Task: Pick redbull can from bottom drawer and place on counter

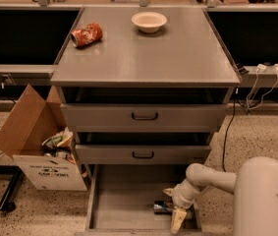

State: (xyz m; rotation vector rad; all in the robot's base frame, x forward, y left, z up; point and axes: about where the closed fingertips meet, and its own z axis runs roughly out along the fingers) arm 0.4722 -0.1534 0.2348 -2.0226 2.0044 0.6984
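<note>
The redbull can [161, 207] lies on its side on the floor of the pulled-out bottom drawer [124, 200], near its front right. My gripper [174, 206] is down in the drawer at the can's right end. It is open, with one pale finger [178, 221] in front of the can and the other [169, 192] behind it. The can's right end is hidden by the gripper. The grey counter [148, 53] is the top of the cabinet above.
An orange-red dented can [86, 34] and a white bowl [149, 21] sit on the counter. Two shallower drawers with black handles [144, 116] stand slightly open above the bottom drawer. An open cardboard box [35, 141] of rubbish stands on the floor at the left.
</note>
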